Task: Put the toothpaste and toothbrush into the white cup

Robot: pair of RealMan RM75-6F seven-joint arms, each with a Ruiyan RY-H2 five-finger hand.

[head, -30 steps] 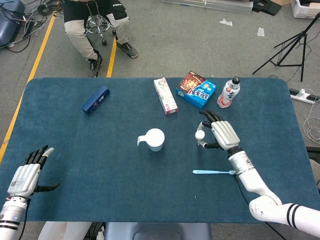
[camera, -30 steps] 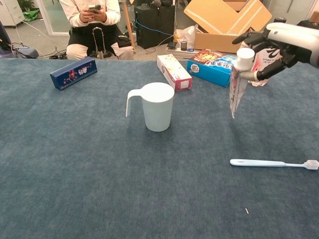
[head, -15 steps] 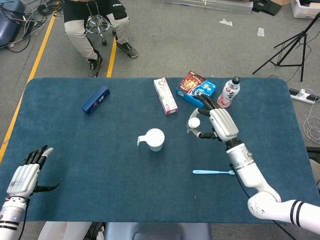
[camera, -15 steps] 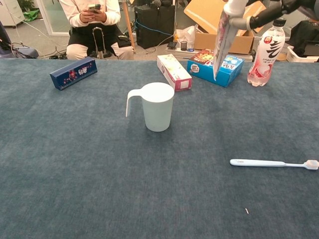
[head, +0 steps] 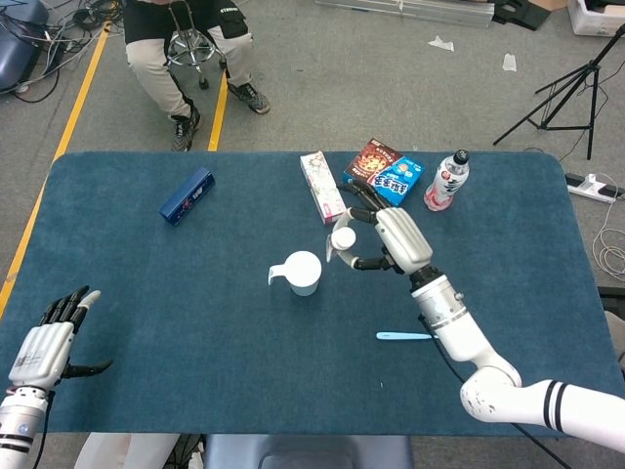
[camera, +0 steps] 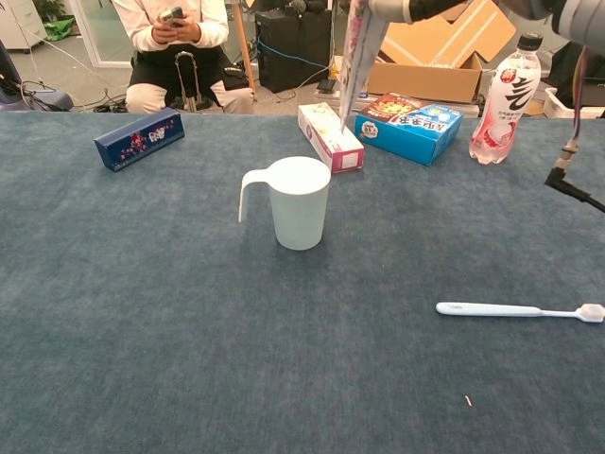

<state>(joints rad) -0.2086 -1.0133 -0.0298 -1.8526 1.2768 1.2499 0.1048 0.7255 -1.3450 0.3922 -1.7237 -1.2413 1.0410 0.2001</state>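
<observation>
Your right hand point(head: 389, 239) grips the toothpaste point(camera: 355, 52) by its capped end, high above the blue table point(head: 176, 293). The tube hangs tail-down, up and to the right of the white cup point(camera: 300, 201) and clear of its rim. In the chest view only the tube and a bit of the hand show at the top edge.

The cup stands upright near the table's middle, handle to its left. The toothbrush point(camera: 515, 309) lies flat on the cloth, well apart from the cup on the right side, under your right forearm in the head view.

Behind the cup sit a long pink-and-white box point(camera: 329, 136), a blue and dark red snack box and a drink bottle point(camera: 498, 99). The pink box is the nearest of them to the hanging tube. A dark blue box point(camera: 139, 138) lies far to the left.

Your left hand point(head: 44, 347) hovers over the table's near left corner, fingers apart, holding nothing. A seated person point(camera: 175, 43) faces the far edge.
</observation>
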